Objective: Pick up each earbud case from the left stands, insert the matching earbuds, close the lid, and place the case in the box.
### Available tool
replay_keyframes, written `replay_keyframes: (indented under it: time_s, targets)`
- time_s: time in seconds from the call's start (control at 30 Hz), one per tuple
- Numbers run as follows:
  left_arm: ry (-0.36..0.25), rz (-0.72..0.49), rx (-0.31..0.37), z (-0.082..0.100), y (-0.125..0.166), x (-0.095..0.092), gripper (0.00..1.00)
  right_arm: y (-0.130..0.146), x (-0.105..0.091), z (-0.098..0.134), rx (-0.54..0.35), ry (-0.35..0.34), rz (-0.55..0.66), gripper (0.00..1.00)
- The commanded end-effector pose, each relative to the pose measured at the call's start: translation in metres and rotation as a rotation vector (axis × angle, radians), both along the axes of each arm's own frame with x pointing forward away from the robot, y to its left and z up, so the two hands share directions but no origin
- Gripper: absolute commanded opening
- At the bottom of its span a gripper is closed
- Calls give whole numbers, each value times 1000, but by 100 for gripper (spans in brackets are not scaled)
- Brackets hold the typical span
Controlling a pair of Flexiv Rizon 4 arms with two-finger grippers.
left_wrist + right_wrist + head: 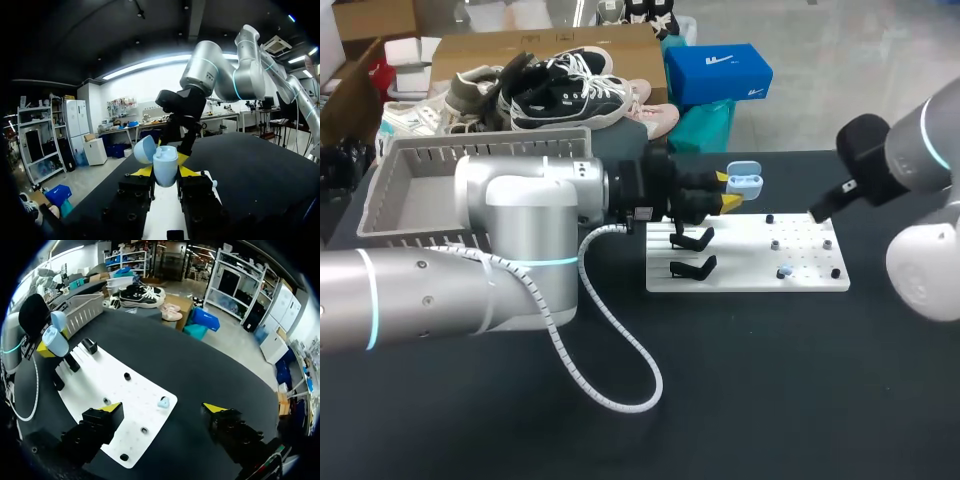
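At the far left, a grey slatted box (480, 145) is sitting on the black table (790, 400). The left arm (520, 240) is reaching across in front of it toward the middle, with a white coiled cable (610, 370) looping down from it onto the tabletop.

The left gripper (165, 172) is clamping the earbud case (165, 165) from both sides, its yellow tips pressing against the lower body. The case is pale blue, smooth and rounded, and it is standing upright between the fingers. Its lid is hinged open and tilting back to one side. In the head view the case is being held in the air by the middle of the white board's back edge, near the two black stands (692, 240) but apart from them.

Further right, small dark pegs are dotting the board. One pale blue earbud (163, 402) is lying on the board toward its right end.

The right gripper (163, 408) is hanging over that end of the board with its fingers spread wide and gripping nothing. In its own wrist view the earbud is showing ahead, between the two yellow tips.
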State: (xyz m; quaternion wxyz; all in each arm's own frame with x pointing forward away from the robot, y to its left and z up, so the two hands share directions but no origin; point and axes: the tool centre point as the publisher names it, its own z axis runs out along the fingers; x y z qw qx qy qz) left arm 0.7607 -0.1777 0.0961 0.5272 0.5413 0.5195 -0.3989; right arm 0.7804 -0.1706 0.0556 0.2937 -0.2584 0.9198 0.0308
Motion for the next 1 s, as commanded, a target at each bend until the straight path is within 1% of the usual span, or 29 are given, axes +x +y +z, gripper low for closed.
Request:
replay_keyframes:
  time_s: [0.03, 0.07, 0.1, 0.2, 0.27, 0.37, 0.43, 0.5, 0.53, 0.6, 0.67, 0.8, 0.93, 1.0]
  targets:
    - [-2, -2, -3, -1, 0, 1, 0, 5, 7, -10, -36, -9, -26, 100]
    - [-2, -2, -3, -1, 0, 1, 0, 4, 7, -11, -34, -4, -24, 99]
    - [-2, -2, -3, -1, 0, 1, 0, 3, 7, -12, -30, 2, -22, 96]
    - [-2, -2, -3, -1, 0, 1, 0, 3, 6, -16, -28, 20, -20, 78]
    - [-2, -2, -3, -1, 0, 1, 0, 2, 6, -18, -30, 29, -21, 73]
    - [-2, -2, -3, -1, 0, 1, 0, 0, 6, -21, -18, 44, -22, 49]
    - [-2, -2, -3, -1, 0, 1, 0, 0, 7, -22, -14, 48, -23, 50]
    - [-2, -2, -3, -1, 0, 1, 0, 1, 8, -23, -14, 54, -25, 58]
    - [-2, -2, -3, -1, 0, 1, 0, 1, 9, -23, -13, 56, -26, 59]
    - [-2, -2, -3, -1, 0, 1, 0, 1, 11, -25, -10, 69, -36, 55]
    - [-2, -2, -3, -1, 0, 1, 0, 1, 14, -26, 3, 81, -39, 57]
    - [-2, -2, -3, -1, 0, 1, 0, 2, 19, -29, 11, 101, -46, 54]
    - [-2, -2, -3, -1, 0, 1, 0, 6, 23, -29, 9, 108, -44, 58]
    - [-2, -2, -3, -1, 0, 1, 0, 7, 24, -29, 7, 110, -43, 54]
